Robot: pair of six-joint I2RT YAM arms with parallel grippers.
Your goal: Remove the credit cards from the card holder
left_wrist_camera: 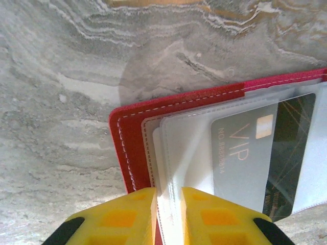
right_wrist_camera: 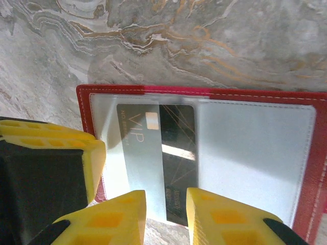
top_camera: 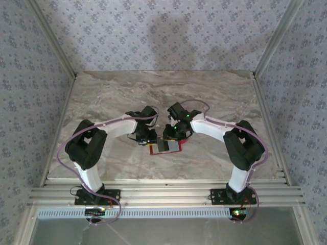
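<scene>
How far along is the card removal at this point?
Done: the card holder lies open on the table. In hand: the left gripper straddles its clear sleeve at one side, and the right gripper straddles the lower end of the VIP card; whether it grips is unclear. Left: that card sits mostly in its pocket, so pulling it out remains.

The card holder lies open on the table, near its front middle, between the two arms. A credit card sits in its sleeve. The left gripper straddles a sleeve leaf at the holder's left side. The right gripper stands at one end of the card.
</scene>
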